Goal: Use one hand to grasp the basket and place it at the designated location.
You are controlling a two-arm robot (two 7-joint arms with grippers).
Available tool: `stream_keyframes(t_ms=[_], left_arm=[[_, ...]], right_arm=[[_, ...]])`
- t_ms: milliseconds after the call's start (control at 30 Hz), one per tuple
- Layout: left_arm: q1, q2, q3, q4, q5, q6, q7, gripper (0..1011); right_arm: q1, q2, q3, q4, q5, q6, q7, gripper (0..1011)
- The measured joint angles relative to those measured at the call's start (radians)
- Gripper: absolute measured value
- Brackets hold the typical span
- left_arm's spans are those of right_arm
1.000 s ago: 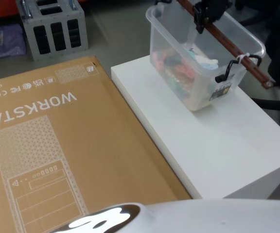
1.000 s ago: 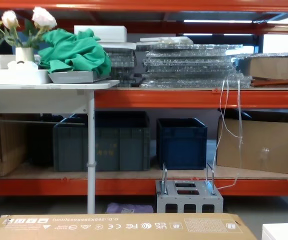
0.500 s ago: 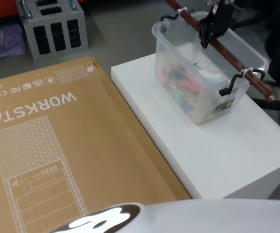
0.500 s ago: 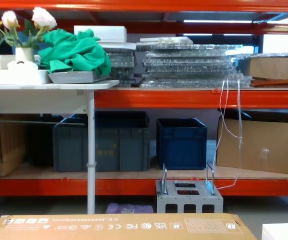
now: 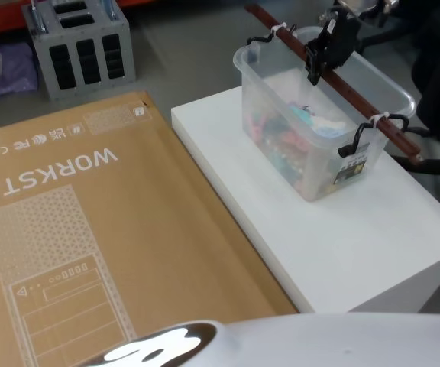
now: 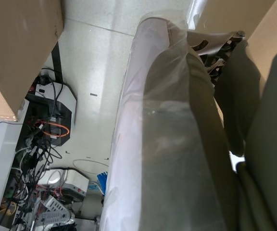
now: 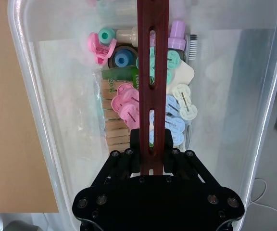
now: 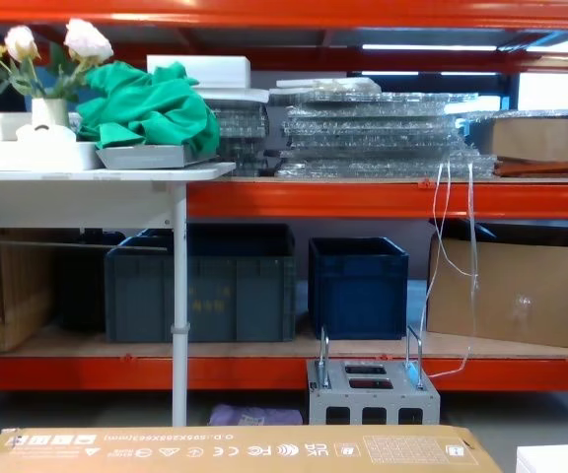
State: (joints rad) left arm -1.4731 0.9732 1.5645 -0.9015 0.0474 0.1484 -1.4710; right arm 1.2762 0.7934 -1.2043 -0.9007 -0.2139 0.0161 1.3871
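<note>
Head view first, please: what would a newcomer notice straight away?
The translucent basket full of pastel clips stands on the white table, and the right gripper is clamped on the brown bar handle across its top. A big cardboard box lies to the table's left.

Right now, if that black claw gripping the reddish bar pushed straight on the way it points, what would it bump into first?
The right gripper points down into the translucent plastic basket, shut on its reddish-brown handle bar. Past the bar, it would probably meet the heap of pastel plastic clips first, though depth is unclear.
</note>
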Motion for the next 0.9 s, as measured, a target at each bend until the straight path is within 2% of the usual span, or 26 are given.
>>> stream_keyframes(t_ms=[367,700,900], left_arm=[[0.0,0.0,0.0,0.0,0.0,0.0,0.0,0],[0.0,0.0,0.0,0.0,0.0,0.0,0.0,0],[0.0,0.0,0.0,0.0,0.0,0.0,0.0,0]], right_arm=[[-0.007,-0.008,0.021,0.014,-0.009,-0.01,0.008,241],[-0.006,-0.015,0.039,0.014,-0.018,-0.041,0.027,245],[-0.01,-0.009,0.056,0.004,-0.018,-0.055,0.026,386]])
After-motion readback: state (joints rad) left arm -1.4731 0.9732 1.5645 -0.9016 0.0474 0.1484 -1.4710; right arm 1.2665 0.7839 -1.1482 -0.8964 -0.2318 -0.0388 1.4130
